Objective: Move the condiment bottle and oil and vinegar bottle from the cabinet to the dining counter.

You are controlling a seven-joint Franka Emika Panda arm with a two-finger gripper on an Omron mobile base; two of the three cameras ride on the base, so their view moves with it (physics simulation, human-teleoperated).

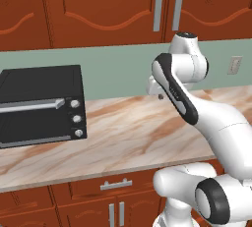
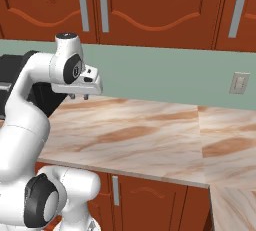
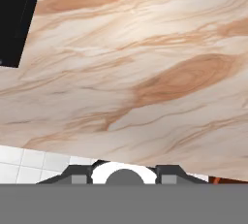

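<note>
Arm was parked over the worktop (image 2: pixel 150 135), hand pointing down, claw (image 2: pixel 79 96) hovering well above the marble w/ nothing under it. Two short dark tips showed in the right base view, a gap between them, but couldn't tell if that counted as apart or together; nothing was held between them. In the left base view the claw (image 1: pixel 160 96) was mostly tucked behind the forearm.

Cabinet (image 1: pixel 98 5) ran along the top, above the green backsplash, arched doors all closed, silver bar handles (image 1: pixel 158 2) hanging straight. Neither bottle was visible, so presumably both were behind those doors, can't tell which door. Dining counter wasn't identifiable from here either; the marble in front was just the worktop below the cabinet, w/ a black toaster oven (image 1: pixel 42 105) at its left end and a wall outlet (image 2: pixel 239 83) off to the right.

Step in hand, as I read it: the very start, reaching up to open the cabinet. Nothing fetched yet.

Next move would need the hand lifted & tilted from facing down to facing the doors, tips lined up either side of one bar handle, closed on it, then pulled in an arc w/ the hinge. Risk: arm close to the wall, elbow room tight
</note>
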